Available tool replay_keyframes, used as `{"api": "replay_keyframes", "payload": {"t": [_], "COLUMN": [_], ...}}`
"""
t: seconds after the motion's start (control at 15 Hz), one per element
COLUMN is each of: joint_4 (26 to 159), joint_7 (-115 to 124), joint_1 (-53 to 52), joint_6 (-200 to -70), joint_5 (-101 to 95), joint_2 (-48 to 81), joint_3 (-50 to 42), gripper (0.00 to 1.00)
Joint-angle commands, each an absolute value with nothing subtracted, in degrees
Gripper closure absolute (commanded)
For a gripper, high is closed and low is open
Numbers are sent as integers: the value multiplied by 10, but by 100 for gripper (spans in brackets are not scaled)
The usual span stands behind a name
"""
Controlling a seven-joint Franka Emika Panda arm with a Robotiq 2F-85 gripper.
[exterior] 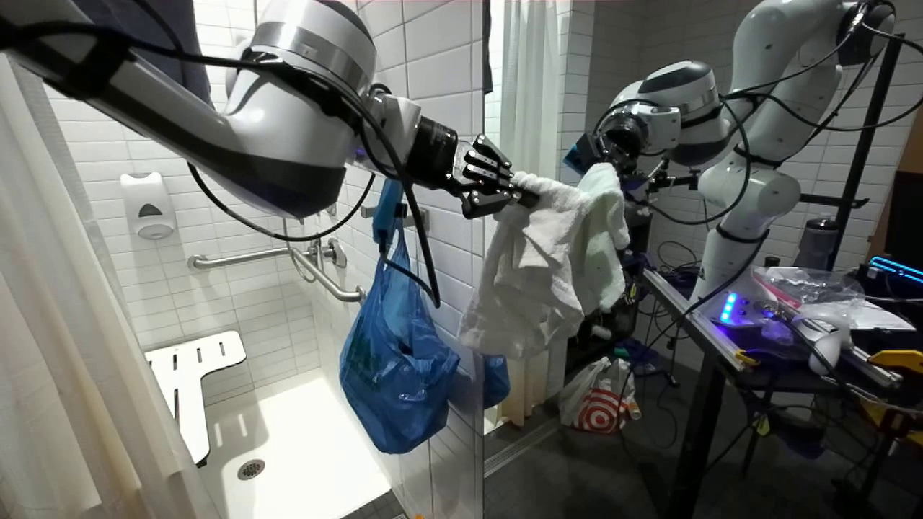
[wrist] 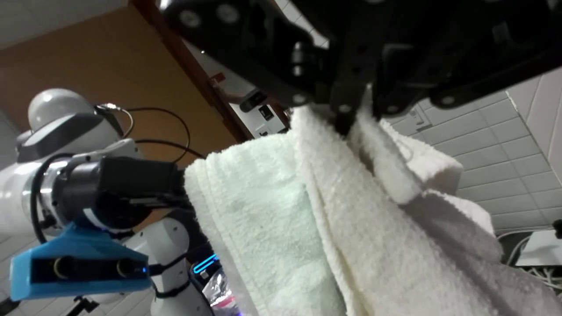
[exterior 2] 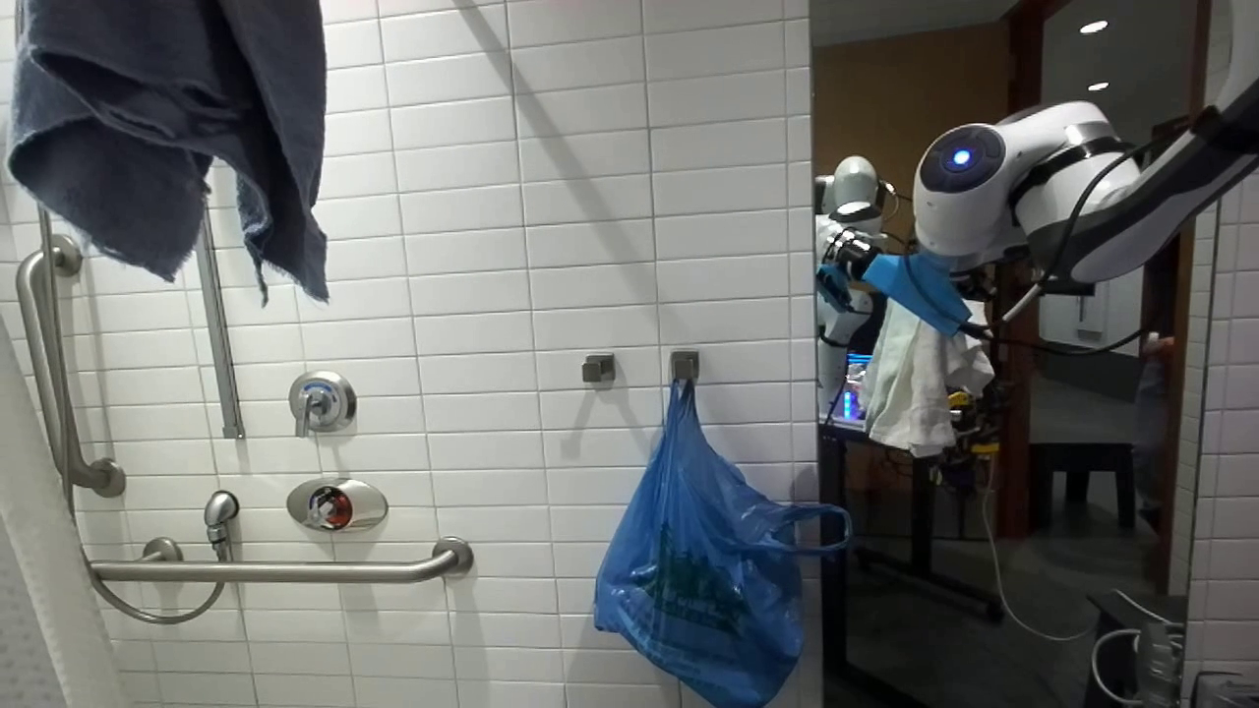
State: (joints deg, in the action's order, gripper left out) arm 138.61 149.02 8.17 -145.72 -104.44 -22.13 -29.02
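Note:
A white terry towel (exterior: 537,252) hangs in loose folds from my gripper (exterior: 530,196), whose fingers are shut on its upper edge. In the wrist view my gripper (wrist: 347,118) comes in from the top, with the towel (wrist: 351,210) bunched between and below the fingertips. A paler, greenish copy of the cloth beside it is a reflection in the mirror (exterior: 577,479). An exterior view shows the towel (exterior 2: 929,393) under the blue wrist camera housing (exterior 2: 915,290), which hides most of the gripper. To the gripper's side, a blue plastic bag (exterior: 400,375) hangs on the tiled wall.
Two square hooks stick out from the wall: a bare hook (exterior 2: 598,368) and a hook (exterior 2: 686,366) bearing the bag's handle. A dark blue cloth (exterior 2: 177,118) hangs at upper left. Also around are a grab bar (exterior 2: 295,571), a shower seat (exterior: 202,357) and a curtain (exterior: 72,324).

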Motion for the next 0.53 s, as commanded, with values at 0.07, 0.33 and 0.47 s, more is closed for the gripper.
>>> {"api": "replay_keyframes", "payload": {"t": [0.07,0.33,0.47], "joint_4": [1411,1413,1426], "joint_7": [1490,1490,1491], "joint_1": [21,-81,-147], "joint_6": [-1374,-1219,-1135], "joint_5": [-1074,-1119,-1182], "joint_2": [-302,-374,-414], "joint_3": [-348,-417,-461], "gripper": [99,99,99]}}
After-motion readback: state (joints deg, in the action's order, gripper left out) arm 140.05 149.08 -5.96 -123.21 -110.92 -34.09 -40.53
